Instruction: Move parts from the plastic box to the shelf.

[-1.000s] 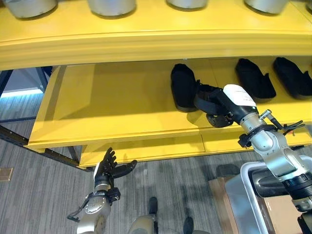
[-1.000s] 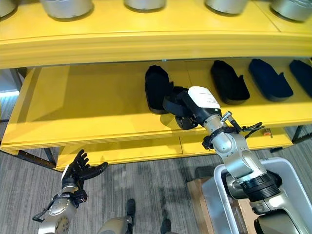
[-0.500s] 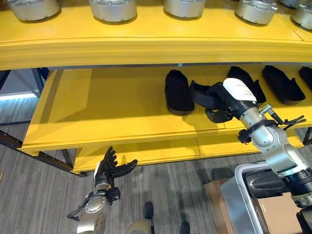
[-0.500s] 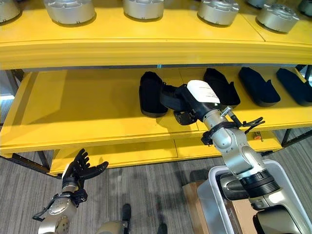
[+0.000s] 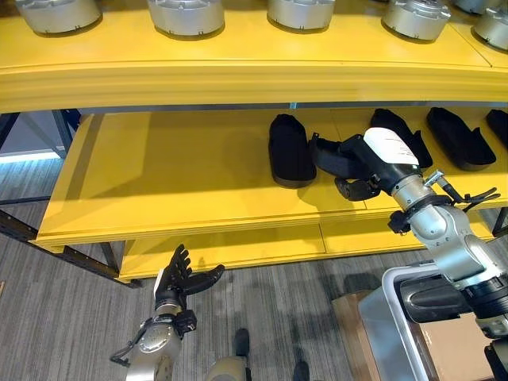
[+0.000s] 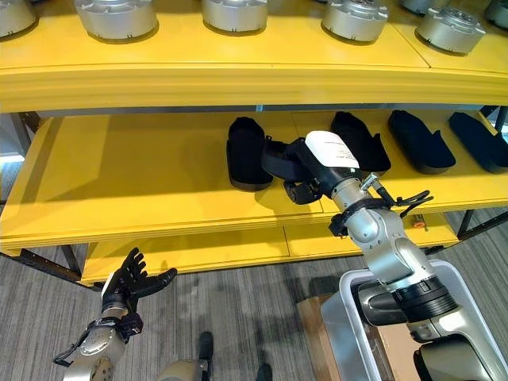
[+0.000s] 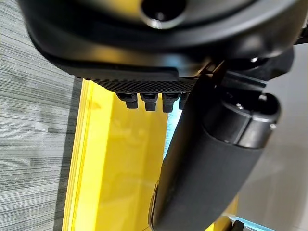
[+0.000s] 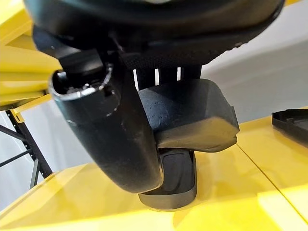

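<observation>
Currently, starting at the left, we find the left robot hand [image 5: 181,279] low over the floor in front of the shelf [image 5: 182,171], fingers spread and straight, holding nothing.

Moving right along the middle level of the shelf, we note a black part [image 5: 290,149] lying flat on the yellow board. Just beside it, the right robot hand [image 5: 343,161] reaches in over the board with a second black part [image 8: 187,115] in its grasp: the wrist view shows the thumb curled across the front of a dark, matt, moulded block, with the fingers behind it. That piece sits above the board, close to the first one; whether it touches the board we cannot tell.

Further right, more black parts [image 5: 456,136] lie in a row on the same level. At the lower right stands the plastic box [image 5: 397,313], a black part and cardboard showing inside it.

In our judgement the part is light and rigid to semi-rigid, foam-like or moulded, with a dull surface that should grip well and not slip. It looks sturdy, not fragile. We would take hold across its narrow width near the middle, thumb opposed to fingers, as the grasp now stands.
</observation>
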Available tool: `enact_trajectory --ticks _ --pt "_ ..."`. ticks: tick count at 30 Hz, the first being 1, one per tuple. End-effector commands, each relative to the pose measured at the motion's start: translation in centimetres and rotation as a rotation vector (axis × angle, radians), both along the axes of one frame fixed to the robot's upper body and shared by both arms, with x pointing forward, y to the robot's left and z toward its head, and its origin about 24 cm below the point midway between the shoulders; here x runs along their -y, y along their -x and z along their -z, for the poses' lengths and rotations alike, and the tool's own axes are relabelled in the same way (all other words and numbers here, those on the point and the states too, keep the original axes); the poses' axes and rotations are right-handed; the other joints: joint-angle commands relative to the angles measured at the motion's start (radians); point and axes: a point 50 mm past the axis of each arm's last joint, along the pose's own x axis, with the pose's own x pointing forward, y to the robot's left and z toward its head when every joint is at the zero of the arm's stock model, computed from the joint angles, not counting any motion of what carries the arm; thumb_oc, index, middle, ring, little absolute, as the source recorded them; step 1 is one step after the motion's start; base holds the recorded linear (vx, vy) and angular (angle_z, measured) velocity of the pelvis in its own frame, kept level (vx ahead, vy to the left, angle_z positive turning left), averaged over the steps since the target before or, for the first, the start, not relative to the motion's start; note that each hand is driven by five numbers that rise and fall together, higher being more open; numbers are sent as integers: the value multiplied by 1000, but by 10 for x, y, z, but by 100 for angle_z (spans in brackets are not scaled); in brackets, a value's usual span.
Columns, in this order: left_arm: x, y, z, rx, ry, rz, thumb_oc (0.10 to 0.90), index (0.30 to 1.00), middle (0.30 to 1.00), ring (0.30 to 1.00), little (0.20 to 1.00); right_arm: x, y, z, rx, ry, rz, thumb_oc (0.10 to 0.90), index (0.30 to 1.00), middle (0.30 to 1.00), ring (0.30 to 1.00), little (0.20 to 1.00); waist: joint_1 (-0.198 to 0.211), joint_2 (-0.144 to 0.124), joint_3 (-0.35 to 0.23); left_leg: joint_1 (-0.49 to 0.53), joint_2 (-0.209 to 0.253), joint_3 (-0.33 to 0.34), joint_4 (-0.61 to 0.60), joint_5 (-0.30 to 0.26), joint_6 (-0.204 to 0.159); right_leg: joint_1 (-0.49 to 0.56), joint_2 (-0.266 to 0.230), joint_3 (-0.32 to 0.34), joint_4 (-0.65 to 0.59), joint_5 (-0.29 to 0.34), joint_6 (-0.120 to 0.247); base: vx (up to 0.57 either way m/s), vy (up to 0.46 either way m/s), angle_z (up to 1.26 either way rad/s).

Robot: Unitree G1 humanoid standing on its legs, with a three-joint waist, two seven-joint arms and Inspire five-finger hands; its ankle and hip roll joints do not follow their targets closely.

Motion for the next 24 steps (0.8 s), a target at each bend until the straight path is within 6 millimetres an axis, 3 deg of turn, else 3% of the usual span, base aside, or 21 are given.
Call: enact_trajectory --ticks 1,11,24 --pt "-8 -10 -32 154 -108 54 900 1000 1000 1000 1000 -21 7 -72 325 53 -104 400 300 300 300 300 -9 -39 -181 -60 103 -26 61 -28 -78 23 -93 -36 34 8 71 0 0 0" --pt "-9 -11 -32 153 -106 48 900 1000 1000 1000 1000 -39 17 -109 472 195 -170 400 300 300 300 300 -2 -43 -189 -60 103 -39 60 -26 -82 30 -88 -44 36 4 65 3 -5 1" --pt "-10 -10 -31 151 -109 39 900 1000 1000 1000 1000 -53 14 -116 491 213 -209 400 300 300 300 300 9 -46 -194 -57 99 -49 51 -26 -81 34 -86 -56 33 6 64 1 -2 1"
